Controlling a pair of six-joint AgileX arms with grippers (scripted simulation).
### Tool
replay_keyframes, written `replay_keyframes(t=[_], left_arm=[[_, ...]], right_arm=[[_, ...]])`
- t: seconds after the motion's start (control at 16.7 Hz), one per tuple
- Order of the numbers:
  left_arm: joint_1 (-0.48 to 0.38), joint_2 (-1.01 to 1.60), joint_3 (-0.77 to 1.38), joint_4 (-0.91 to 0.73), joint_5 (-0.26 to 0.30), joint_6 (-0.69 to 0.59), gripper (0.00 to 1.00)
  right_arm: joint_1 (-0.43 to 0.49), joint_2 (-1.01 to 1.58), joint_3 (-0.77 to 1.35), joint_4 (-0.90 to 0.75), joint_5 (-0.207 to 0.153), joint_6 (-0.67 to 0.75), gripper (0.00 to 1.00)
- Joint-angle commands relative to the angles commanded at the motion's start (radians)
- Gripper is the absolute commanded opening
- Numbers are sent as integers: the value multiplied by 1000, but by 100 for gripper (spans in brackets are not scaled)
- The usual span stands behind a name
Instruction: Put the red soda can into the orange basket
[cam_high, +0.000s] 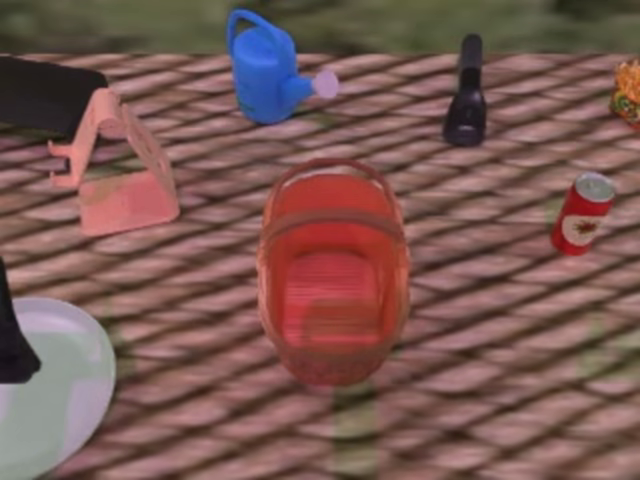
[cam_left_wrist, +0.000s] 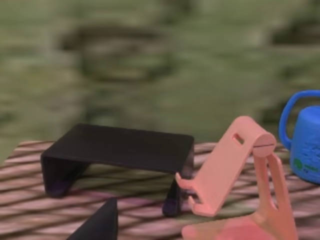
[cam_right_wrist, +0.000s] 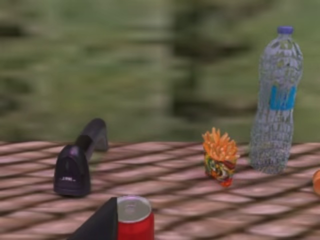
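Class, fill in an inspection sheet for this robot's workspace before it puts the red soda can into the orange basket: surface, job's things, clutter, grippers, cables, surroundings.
Surface: table with a brown wavy stripe pattern.
Job's things: red soda can stands at the table's right, apart from the orange basket at centre, which holds nothing.
Clutter: blue watering can, black scanner, pink stand, black shelf, pale plate, fries carton, water bottle.
Grippers: left gripper near the pink stand; right gripper beside the can; only a dark fingertip of each shows.
Cables: nothing seen.
Surroundings: blurred green backdrop.
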Motion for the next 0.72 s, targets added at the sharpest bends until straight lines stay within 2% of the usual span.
replay_keyframes(t=[0.36,0.72], left_arm=[[0,0,0,0,0,0,100],[0,0,0,0,0,0,100]], right_arm=[[10,103,96,-74,-2,-35,100],[37,560,475,-348,-1,-166,100]])
